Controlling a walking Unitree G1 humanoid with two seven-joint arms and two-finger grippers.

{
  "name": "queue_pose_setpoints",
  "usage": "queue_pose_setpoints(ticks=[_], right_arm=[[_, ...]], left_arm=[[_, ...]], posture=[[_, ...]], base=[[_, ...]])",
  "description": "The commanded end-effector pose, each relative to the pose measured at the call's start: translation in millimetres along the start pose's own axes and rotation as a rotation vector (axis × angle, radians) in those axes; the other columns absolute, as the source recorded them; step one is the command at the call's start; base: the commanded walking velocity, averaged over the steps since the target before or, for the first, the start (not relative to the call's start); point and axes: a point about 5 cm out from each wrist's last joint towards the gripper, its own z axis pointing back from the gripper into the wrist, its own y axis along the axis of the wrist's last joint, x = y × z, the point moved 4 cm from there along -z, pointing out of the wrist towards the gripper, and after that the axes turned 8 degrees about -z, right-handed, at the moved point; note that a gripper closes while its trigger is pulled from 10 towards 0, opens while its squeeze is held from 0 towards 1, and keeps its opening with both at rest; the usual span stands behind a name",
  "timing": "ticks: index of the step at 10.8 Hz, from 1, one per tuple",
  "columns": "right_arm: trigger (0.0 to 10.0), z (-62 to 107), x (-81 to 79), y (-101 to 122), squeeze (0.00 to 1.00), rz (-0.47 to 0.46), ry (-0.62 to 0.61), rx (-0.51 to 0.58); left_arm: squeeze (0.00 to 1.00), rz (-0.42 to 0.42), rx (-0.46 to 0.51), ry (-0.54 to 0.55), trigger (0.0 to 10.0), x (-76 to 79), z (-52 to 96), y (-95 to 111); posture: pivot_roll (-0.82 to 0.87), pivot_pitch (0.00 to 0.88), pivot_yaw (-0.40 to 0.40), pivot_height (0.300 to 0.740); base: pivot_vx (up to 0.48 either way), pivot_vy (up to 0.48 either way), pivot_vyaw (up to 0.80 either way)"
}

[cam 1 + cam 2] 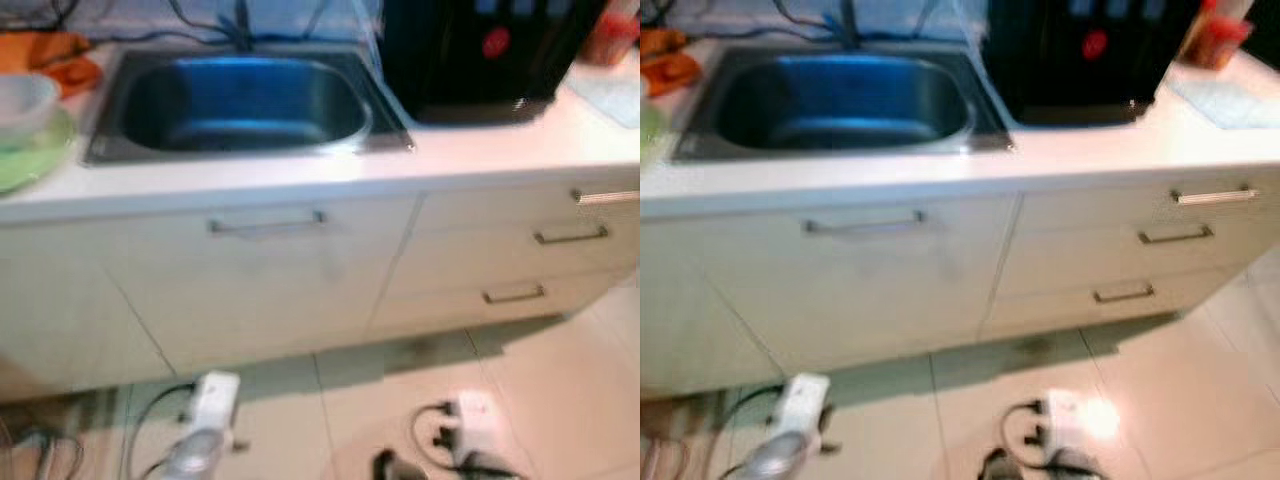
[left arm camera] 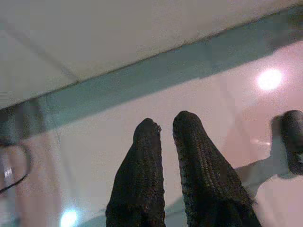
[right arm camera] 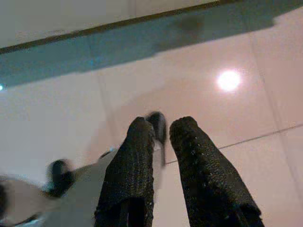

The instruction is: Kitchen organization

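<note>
Facing a pale kitchen counter [image 1: 500, 150] from above, the head camera takes in a rectangular stainless-steel sink [image 1: 245, 100] sunk into the worktop, its basin showing nothing inside through the blur. Just beside the sink on the robot's right stands a tall black appliance with a red mark on its front [image 1: 480, 50]; what it is cannot be told. At the counter's left end a white bowl [image 1: 22, 100] sits on a light green plate [image 1: 35, 155], with a crumpled orange cloth [image 1: 60, 55] behind them near the wall. Below the worktop a cream cabinet door carries a long metal bar handle [image 1: 265, 225], and to its right is a stack of cream drawers with short metal handles [image 1: 570, 236]. Over the glossy beige tiled floor [image 1: 560, 400] are the white housings of the robot's two grippers, each with a dark cable [image 1: 212, 395]. Both arms hang low by the floor. In the left wrist view the left gripper [image 2: 163, 125] points at the tiles and the dark strip under the cabinet, its two black textured fingers close together with a narrow gap at the tips, clamping nothing. In the right wrist view the right gripper [image 3: 163, 125] likewise points at the floor, fingers slightly apart and free.
</note>
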Motion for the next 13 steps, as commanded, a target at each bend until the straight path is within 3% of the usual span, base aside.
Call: queue_pose_setpoints(ticks=[1,13], right_arm=[[10.0,0.8,9.5,4,0.00,0.004,-0.020,0.008],[10.0,-0.8,1.5,9,0.00,0.014,0.017,0.028]], left_arm=[[0.00,0.002,0.003,-0.001,10.0,3.5,-0.8,3],[0.00,-0.002,0.052,0.036,10.0,-0.5,-3.0,18]], posture=[[0.03,0.102,-0.012,0.740],[0.05,0.121,-0.007,0.740]], base=[[0.000,0.277,0.00],[0.000,0.260,0.00]])
